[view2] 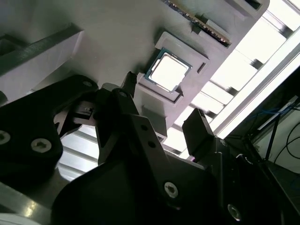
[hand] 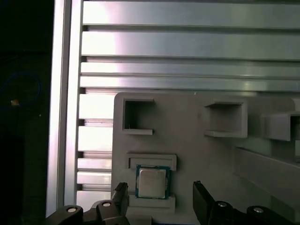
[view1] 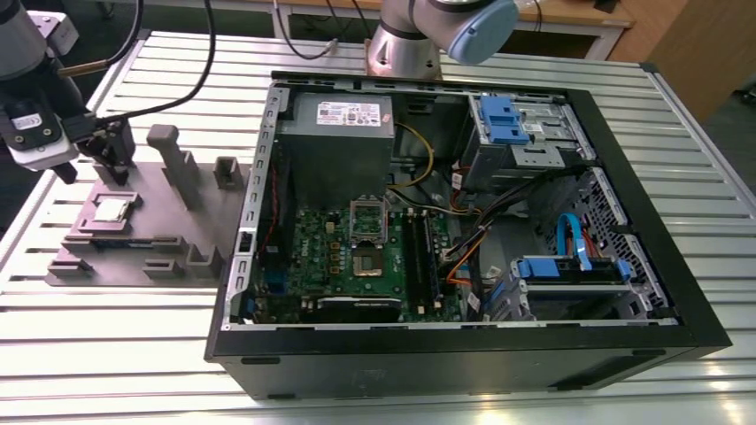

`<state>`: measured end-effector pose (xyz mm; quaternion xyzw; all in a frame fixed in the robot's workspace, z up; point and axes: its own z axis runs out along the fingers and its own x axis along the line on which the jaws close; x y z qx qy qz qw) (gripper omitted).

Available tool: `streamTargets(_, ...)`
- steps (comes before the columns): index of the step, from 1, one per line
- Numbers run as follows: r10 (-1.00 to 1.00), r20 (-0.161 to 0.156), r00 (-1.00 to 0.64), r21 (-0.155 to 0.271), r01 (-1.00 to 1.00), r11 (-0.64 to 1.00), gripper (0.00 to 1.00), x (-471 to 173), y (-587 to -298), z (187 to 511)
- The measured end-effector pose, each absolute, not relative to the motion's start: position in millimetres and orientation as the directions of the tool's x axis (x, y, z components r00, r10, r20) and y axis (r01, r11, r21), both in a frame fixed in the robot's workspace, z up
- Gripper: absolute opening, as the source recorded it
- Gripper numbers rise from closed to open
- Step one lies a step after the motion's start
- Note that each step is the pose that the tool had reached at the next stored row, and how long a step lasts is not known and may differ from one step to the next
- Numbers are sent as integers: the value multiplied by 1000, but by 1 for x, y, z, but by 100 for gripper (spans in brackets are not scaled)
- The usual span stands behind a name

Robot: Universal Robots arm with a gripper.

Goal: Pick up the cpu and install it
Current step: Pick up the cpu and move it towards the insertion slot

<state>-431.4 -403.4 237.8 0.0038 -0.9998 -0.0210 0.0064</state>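
The cpu (view1: 111, 209) is a small silver square chip lying flat in a recess of the mauve-grey tray (view1: 148, 226) at the exterior view's left. My gripper (view1: 95, 171) hangs just above and behind it, open and holding nothing. In the first wrist view the cpu (hand: 152, 182) lies ahead of the gap of the gripper (hand: 159, 187), nearer one black fingertip (hand: 121, 190) than the other. The second wrist view shows the cpu (view2: 168, 70) just beyond the gripper (view2: 164, 101). The metal socket frame (view1: 367, 221) sits on the green motherboard inside the open case.
The open black computer case (view1: 661, 266) holds a grey power-supply box (view1: 336, 124), blue drive brackets (view1: 501, 119) and loose cables. Upright blocks (view1: 177, 164) rise from the tray beside the gripper. The arm's base (view1: 408, 49) stands behind the case. The table is slatted aluminium (view1: 130, 354).
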Motion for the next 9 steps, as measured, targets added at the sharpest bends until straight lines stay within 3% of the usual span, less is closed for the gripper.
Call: streamTargets(9, -12, 12, -1000, 42, -11, 999, 66, -435, -403, 233)
